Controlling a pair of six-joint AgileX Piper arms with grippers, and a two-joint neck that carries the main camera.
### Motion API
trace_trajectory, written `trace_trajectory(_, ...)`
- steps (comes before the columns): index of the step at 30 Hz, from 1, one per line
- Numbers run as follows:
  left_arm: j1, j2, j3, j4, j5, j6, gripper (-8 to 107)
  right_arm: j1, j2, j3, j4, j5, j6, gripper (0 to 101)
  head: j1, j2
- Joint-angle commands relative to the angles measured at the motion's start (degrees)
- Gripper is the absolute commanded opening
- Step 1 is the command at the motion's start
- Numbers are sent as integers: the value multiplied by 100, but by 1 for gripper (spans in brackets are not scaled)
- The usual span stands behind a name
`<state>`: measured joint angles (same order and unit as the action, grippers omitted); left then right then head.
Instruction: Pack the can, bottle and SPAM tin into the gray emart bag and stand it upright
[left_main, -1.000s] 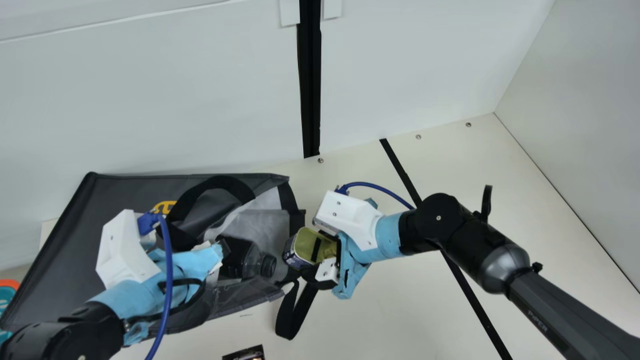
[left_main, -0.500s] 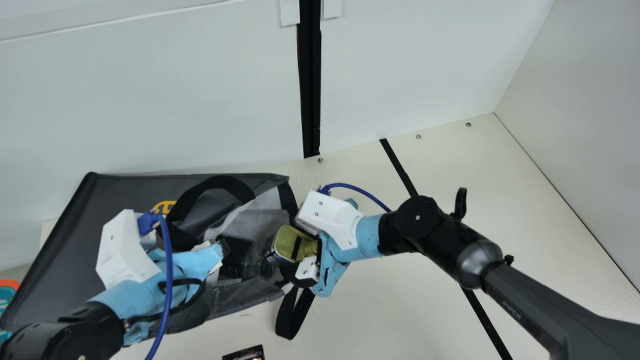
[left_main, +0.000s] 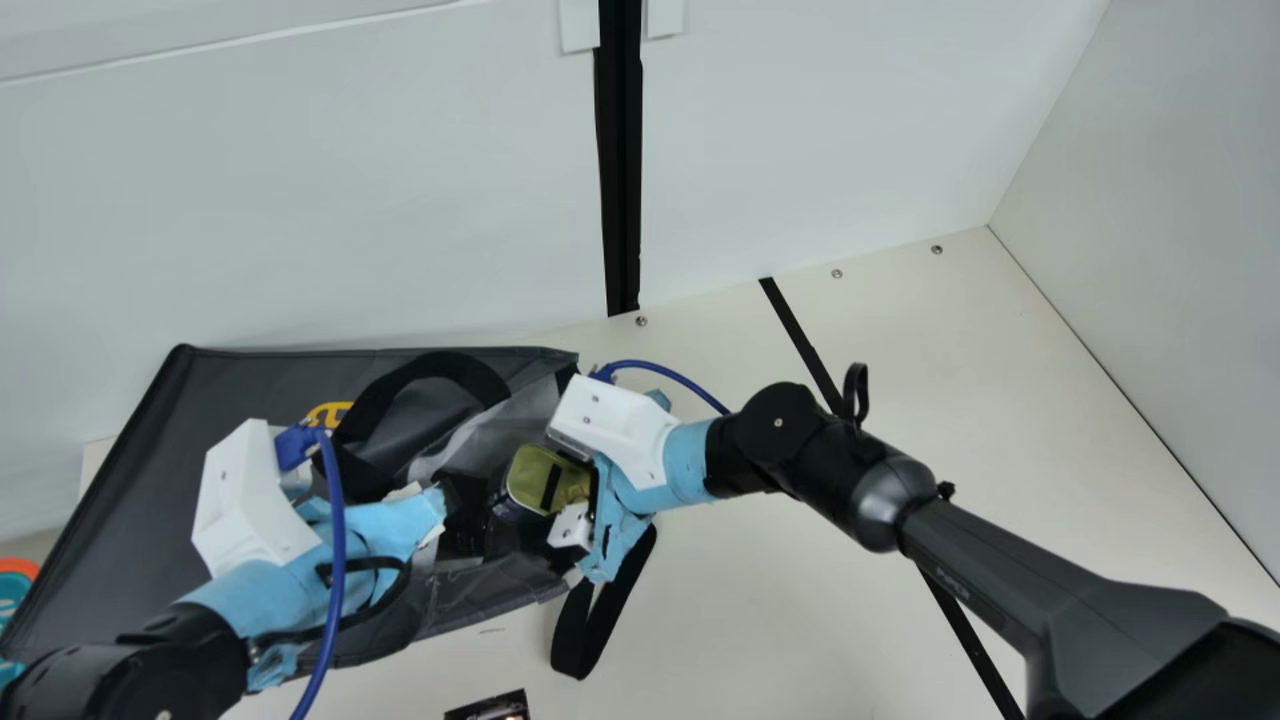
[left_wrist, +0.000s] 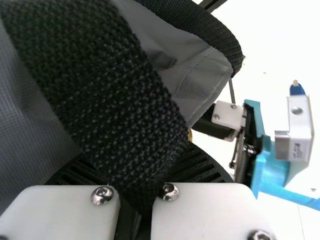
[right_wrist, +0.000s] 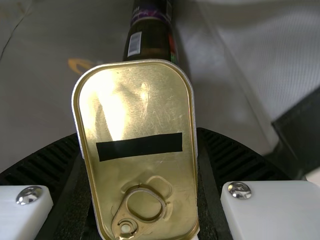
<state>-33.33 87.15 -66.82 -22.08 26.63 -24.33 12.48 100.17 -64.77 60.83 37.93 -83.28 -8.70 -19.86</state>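
1. SPAM tin, main view: gripped by the right gripper, at the open mouth of the gray bag. Partly covered yellow print marks the bag; the left gripper is over it.
2. Left wrist view: the left gripper is narrow, pinching a black woven strap.
3. Right wrist view adds the tin's gold lid with black strip and pull ring; behind, a dark bottle bears a white barcode label.

Right pincer grips SPAM tin – at mouth of gray bag.
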Motion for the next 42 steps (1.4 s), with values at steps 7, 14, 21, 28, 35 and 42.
trace_trajectory(7, 0, 0, 0, 0, 0, 0, -8, 176, 369, -328, 103, -123, 18, 0, -130, -14)
trace_trajectory(14, 0, 0, 0, 0, 0, 0, -8, 316, 653, -578, 143, -242, 74, 0, -130, -14)
trace_trajectory(21, 0, 0, 0, 0, 0, 0, -8, 458, 904, -837, 97, -354, 189, 0, -130, -14)
trace_trajectory(28, 0, 0, 0, 0, 0, 0, -8, 553, 1050, -1029, 15, -403, 319, 0, -130, -14)
trace_trajectory(35, 0, 0, 0, 0, 0, 0, -8, 577, 1099, -1130, -67, -421, 427, 13, -130, -14)
trace_trajectory(42, 0, 0, 0, 0, 0, 0, -8, 551, 1080, -1156, -145, -425, 497, 37, -130, -14)
